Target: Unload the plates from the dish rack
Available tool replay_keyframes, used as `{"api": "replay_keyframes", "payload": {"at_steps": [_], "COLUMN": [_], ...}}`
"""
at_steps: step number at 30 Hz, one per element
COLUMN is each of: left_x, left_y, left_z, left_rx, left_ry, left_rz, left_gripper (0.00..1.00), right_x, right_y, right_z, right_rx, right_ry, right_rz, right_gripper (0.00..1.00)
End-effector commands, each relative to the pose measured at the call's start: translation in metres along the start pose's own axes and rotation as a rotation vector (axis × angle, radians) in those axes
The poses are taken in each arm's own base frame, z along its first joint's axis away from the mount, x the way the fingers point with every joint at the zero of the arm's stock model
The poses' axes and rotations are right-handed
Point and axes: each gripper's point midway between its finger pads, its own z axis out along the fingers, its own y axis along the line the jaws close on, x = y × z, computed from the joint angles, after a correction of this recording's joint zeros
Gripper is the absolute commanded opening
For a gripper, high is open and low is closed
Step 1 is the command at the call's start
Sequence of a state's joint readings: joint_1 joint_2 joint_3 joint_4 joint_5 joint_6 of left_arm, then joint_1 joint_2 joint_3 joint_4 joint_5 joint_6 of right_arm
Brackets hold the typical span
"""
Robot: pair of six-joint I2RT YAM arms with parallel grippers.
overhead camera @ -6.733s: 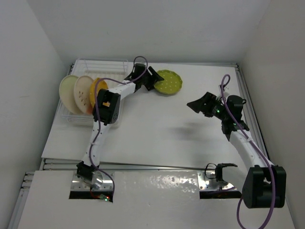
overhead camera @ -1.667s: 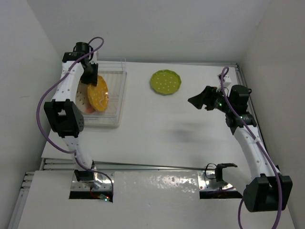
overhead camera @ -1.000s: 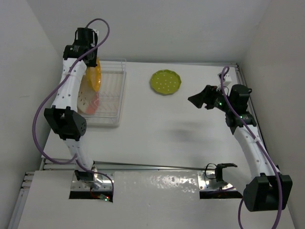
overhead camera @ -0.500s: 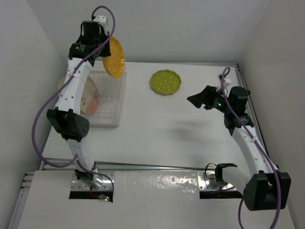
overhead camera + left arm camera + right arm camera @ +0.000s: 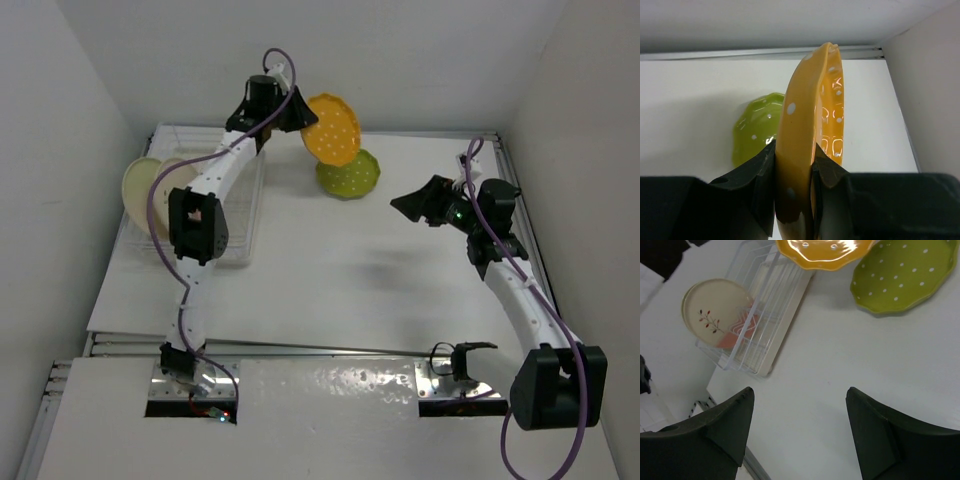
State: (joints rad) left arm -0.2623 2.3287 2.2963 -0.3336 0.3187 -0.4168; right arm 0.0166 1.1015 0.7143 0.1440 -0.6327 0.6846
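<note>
My left gripper (image 5: 292, 112) is shut on the rim of the orange plate with white dots (image 5: 333, 128) and holds it on edge in the air, just above and behind the lime green dotted plate (image 5: 352, 176) lying on the table. In the left wrist view both fingers (image 5: 765, 165) pinch the orange plate (image 5: 807, 120), with the lime plate (image 5: 756, 127) below it. The dish rack (image 5: 238, 238) at the far left holds a pale cream plate (image 5: 143, 185); the right wrist view shows that plate (image 5: 715, 310) and a cream-and-pink one (image 5: 742, 332) in front of it. My right gripper (image 5: 410, 208) is open and empty above the table's right half.
White walls close in the table on the left, back and right. The rack (image 5: 770, 305) stands against the left wall. The right wrist view shows the orange plate (image 5: 822, 249) overlapping the lime plate (image 5: 900, 275) from above. A metal rail runs along the table's near edge.
My left gripper has lifted the orange plate out of the rack and swung it up and to the right, over the lime plate. The right arm has barely moved.
</note>
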Motion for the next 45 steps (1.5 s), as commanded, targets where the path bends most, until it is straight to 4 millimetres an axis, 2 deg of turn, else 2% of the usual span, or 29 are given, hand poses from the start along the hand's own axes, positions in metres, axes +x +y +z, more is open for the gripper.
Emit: {"api": "replay_keyframes", "payload": {"at_steps": [1, 2, 6, 9, 10, 14, 23, 27, 31, 34, 38, 45], "left_x": [-0.08, -0.073, -0.062, -0.034, -0.018, 0.021, 0.052, 0.066, 0.07, 0.069, 0.056, 0.028], "left_y": [-0.087, -0.087, -0.084, -0.07, -0.064, -0.06, -0.056, -0.044, -0.029, -0.035, -0.048, -0.05], "left_z": [-0.015, -0.005, 0.014, 0.033, 0.042, 0.056, 0.074, 0.081, 0.086, 0.084, 0.077, 0.064], "left_rx": [0.324, 0.334, 0.367, 0.363, 0.354, 0.346, 0.324, 0.283, 0.22, 0.25, 0.29, 0.322], "left_ry": [-0.279, -0.274, -0.284, -0.234, -0.203, -0.123, -0.093, -0.079, -0.09, -0.077, -0.091, -0.123], "left_rz": [-0.01, -0.023, -0.043, -0.079, -0.094, -0.095, -0.1, -0.116, -0.106, -0.114, -0.128, -0.163], "left_gripper": [0.0, 0.0, 0.0, 0.0, 0.0, 0.0, 0.0, 0.0, 0.0, 0.0, 0.0, 0.0], "right_x": [-0.002, 0.0, 0.006, 0.01, 0.01, 0.007, 0.003, 0.006, 0.008, 0.01, 0.011, 0.009], "right_y": [0.005, 0.004, -0.003, -0.007, -0.007, -0.01, -0.008, -0.009, -0.007, -0.007, -0.006, -0.003], "right_z": [-0.001, -0.001, -0.001, -0.001, -0.001, -0.001, -0.005, -0.01, -0.014, -0.016, -0.018, -0.018], "right_rx": [-0.011, -0.006, 0.022, 0.039, 0.042, 0.063, 0.083, 0.099, 0.101, 0.106, 0.106, 0.096], "right_ry": [-0.004, 0.004, 0.018, 0.025, 0.024, 0.021, 0.033, 0.038, 0.041, 0.045, 0.049, 0.047], "right_rz": [-0.011, -0.004, 0.017, 0.031, 0.032, 0.029, 0.008, 0.007, -0.009, -0.013, -0.018, -0.028], "right_gripper": [0.73, 0.73, 0.73, 0.74, 0.74, 0.73, 0.74, 0.74, 0.75, 0.75, 0.75, 0.75]}}
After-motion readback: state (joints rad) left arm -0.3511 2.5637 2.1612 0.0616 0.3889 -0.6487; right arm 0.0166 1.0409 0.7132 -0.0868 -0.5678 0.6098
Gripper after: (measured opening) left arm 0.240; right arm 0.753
